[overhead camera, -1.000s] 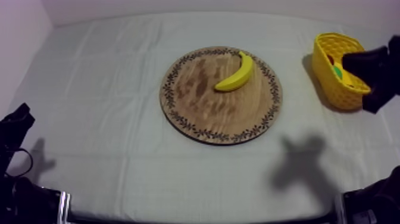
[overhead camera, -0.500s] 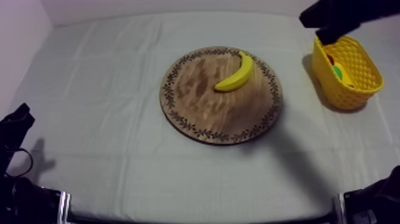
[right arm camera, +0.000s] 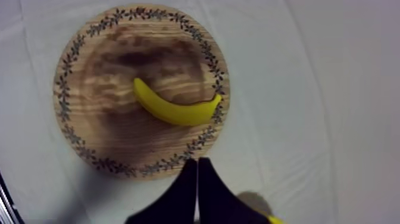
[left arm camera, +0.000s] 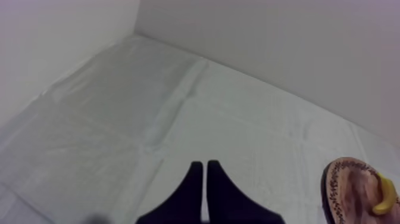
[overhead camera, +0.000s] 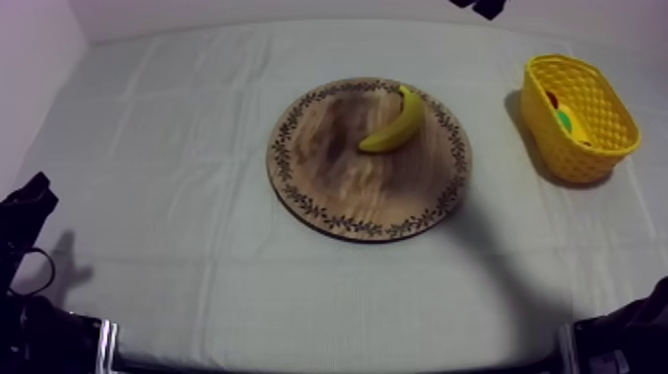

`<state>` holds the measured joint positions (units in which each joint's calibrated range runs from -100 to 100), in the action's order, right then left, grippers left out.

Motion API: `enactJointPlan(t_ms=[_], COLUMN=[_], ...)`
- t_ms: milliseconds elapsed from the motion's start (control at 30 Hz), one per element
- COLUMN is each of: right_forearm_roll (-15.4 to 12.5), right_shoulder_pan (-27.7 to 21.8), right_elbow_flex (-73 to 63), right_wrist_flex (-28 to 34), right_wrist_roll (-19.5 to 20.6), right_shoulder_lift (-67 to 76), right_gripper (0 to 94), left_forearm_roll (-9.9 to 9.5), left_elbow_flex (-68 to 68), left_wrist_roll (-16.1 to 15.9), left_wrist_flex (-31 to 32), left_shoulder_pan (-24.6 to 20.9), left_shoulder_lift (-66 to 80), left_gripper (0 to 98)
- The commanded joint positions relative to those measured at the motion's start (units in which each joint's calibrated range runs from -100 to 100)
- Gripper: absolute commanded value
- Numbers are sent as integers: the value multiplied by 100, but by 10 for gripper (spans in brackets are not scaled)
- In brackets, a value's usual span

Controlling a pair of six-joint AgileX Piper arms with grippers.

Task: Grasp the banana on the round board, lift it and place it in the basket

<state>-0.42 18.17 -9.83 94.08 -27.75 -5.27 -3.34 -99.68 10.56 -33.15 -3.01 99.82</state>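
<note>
The yellow banana (overhead camera: 395, 121) lies on the round wooden board (overhead camera: 338, 184), toward its far right rim. The yellow basket (overhead camera: 582, 119) stands at the table's right side. Part of my right arm (overhead camera: 479, 6) shows at the far edge, above the table. From high over the board's rim, my right gripper (right arm camera: 197, 164) looks down with its fingers together as a narrow wedge; the banana (right arm camera: 175, 108) and board (right arm camera: 101, 77) lie below it. My left gripper (left arm camera: 204, 168) is shut on nothing, low at the left (overhead camera: 38, 187), with the board (left arm camera: 351, 190) and banana (left arm camera: 387, 198) off to its side.
Inside the basket lie a small red fruit (overhead camera: 552, 99) and something green (overhead camera: 564, 120). The grey-white cloth (overhead camera: 179, 129) lies flat around the board. A pale wall rises behind the table's far edge.
My right arm has moved from beside the basket, passed over it and gone to the far top edge. Its shadow now falls across the board. The left arm, banana and basket have not moved.
</note>
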Motion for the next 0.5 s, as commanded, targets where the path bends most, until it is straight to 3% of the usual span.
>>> enactJointPlan(t_ms=[0,200,467], right_forearm_roll=[58,204,218], right_shoulder_pan=[9,64,57], right_elbow_flex=[-488,-447,-405], right_wrist_flex=[122,195,220], right_wrist_roll=[-249,-766,-2203], right_shoulder_lift=[-375,-614,-652], right_gripper=[7,7,6], left_forearm_roll=[-1,-1,-1], left_elbow_flex=[1,1,1], left_wrist_roll=[1,1,1], left_wrist_flex=[1,1,1], left_shoulder_pan=[1,1,1], left_shoulder_lift=[0,0,0], left_gripper=[1,1,1])
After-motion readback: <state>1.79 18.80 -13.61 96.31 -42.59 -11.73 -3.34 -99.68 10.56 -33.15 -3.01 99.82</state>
